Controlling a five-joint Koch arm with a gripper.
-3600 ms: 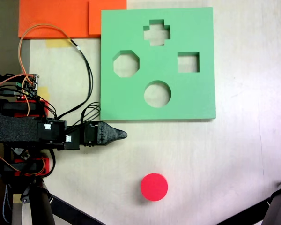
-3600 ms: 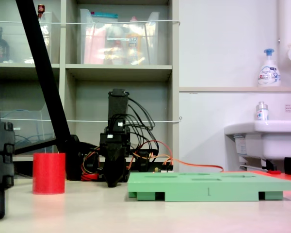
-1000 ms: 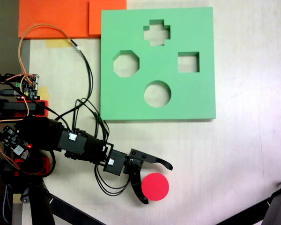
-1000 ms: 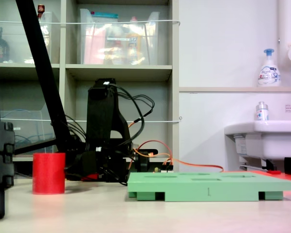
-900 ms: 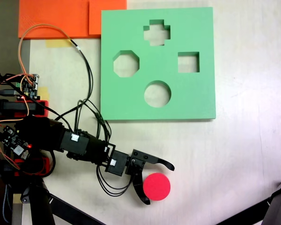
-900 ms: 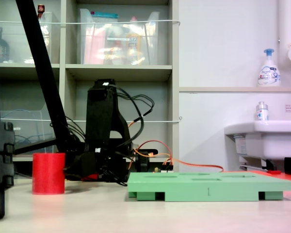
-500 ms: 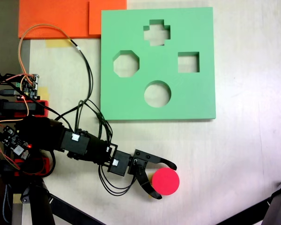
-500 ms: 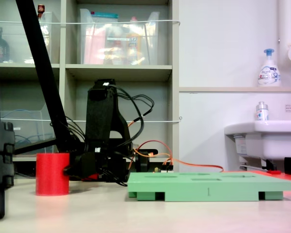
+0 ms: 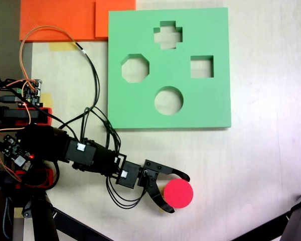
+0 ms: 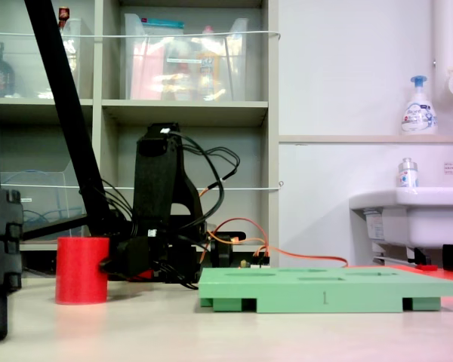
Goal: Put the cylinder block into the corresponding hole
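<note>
1. Cylinder block (image 9: 178, 194): short bright red cylinder, flat round top, standing upright on the pale bench (image 9: 251, 165), lower centre of the top-down fixed view. In the side-on fixed view it stands at the lower left (image 10: 82, 270), base flat on the bench. Not lifted, not in the board.
2. End effector (image 9: 178, 193): black, two curved jaws, entering from the lower left of the top-down frame. Jaws partly open, one tip at the block's upper edge, the other at its lower left; they bracket the left side of the block and have it clamped. Judged a grasp, though the block sits only partly between the tips.
3. Corresponding hole (image 9: 168, 100): circular cutout, lower middle of the green foam board (image 9: 215, 100), well apart from the block, toward the upper centre of the frame. Unfilled.
4. Other cutouts in the board: cross, octagon, square, all unfilled.
5. Board in the side-on fixed view (image 10: 325, 290): lies flat, lower right.
6. Arm cabling (image 9: 90, 75): loops at the left of the frame.
</note>
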